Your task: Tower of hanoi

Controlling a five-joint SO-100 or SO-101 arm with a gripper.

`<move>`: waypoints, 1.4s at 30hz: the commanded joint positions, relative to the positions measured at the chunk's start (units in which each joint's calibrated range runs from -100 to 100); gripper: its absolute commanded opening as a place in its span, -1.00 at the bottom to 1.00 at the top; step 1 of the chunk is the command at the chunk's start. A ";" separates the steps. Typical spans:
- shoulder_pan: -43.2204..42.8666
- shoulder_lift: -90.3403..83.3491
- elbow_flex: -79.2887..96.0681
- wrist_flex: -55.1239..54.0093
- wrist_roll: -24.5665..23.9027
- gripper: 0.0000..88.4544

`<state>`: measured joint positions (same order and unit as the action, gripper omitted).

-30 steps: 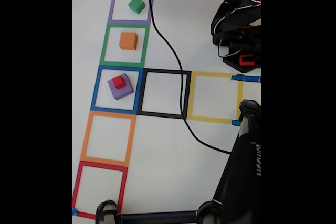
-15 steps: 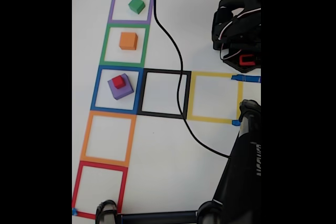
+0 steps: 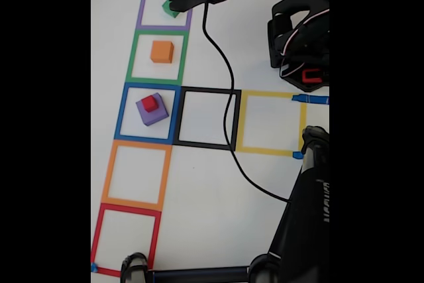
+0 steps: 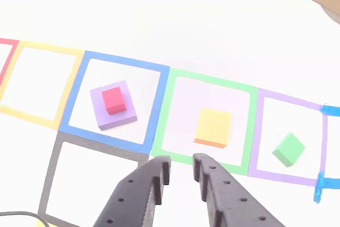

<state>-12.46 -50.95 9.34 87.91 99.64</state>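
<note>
The tower of hanoi is spread over three taped squares. A purple cube (image 3: 154, 112) (image 4: 109, 114) carries a red cube (image 3: 150, 103) (image 4: 113, 100) in the blue square. An orange cube (image 3: 161, 52) (image 4: 213, 126) sits in the green square. A green cube (image 3: 169, 10) (image 4: 288, 149) lies in the purple square, partly covered by the arm's head in the fixed view. My gripper (image 3: 179, 1) (image 4: 181, 169) hangs over that square's right side. In the other view its two dark fingers (image 4: 157, 180) stand a little apart, open, with nothing between them.
A column of taped squares runs down the left of the white table, with a black square (image 3: 207, 118) and a yellow one (image 3: 270, 122) branching right. A black cable (image 3: 225, 84) crosses the black square. The arm's base (image 3: 301, 38) and a dark stand (image 3: 305, 217) fill the right side.
The arm's head has swung down and to the right, at the purple square's right side, and now covers part of the green cube. The cubes have not moved.
</note>
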 commanded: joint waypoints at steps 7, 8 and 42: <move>-9.59 -2.87 7.11 -4.26 0.36 -0.97; -9.88 -3.27 9.48 -6.13 0.36 -0.94; -11.22 27.57 76.57 -120.70 0.36 -0.32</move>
<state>-23.00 -26.72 85.75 -26.08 99.64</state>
